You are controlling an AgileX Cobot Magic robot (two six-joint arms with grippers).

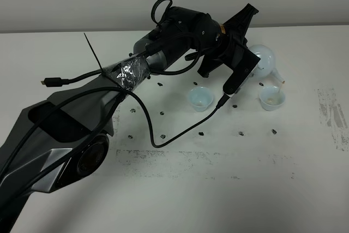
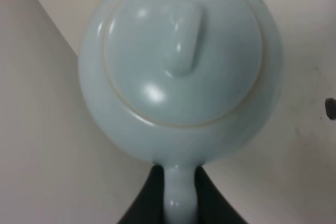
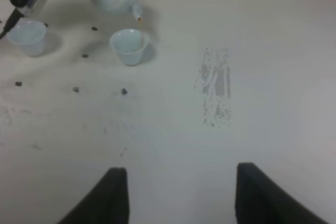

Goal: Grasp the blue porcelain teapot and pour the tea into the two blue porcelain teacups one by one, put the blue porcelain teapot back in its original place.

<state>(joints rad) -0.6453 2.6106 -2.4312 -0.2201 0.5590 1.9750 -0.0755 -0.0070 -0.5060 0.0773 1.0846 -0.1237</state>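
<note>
The pale-blue teapot [image 1: 265,58] hangs tilted over the table at the back right, its spout over the right teacup [image 1: 271,97]. My left gripper [image 1: 248,61] reaches across and is shut on the teapot's loop handle [image 2: 180,198], with dark fingers [image 2: 147,203] on both sides of it. The lid and knob [image 2: 181,40] fill the left wrist view. A drop of reddish-brown tea [image 3: 139,20] shows at the spout tip above that cup [image 3: 127,45]. The left teacup [image 1: 199,98] stands beside it and also shows in the right wrist view [image 3: 26,35]. My right gripper [image 3: 184,198] is open and empty over bare table.
Small dark marks [image 1: 202,133] dot the white table around the cups. A scuffed grey patch [image 1: 332,115] lies at the right, and also shows in the right wrist view [image 3: 215,90]. The left arm's black cable [image 1: 163,137] loops over the table in front of the left cup.
</note>
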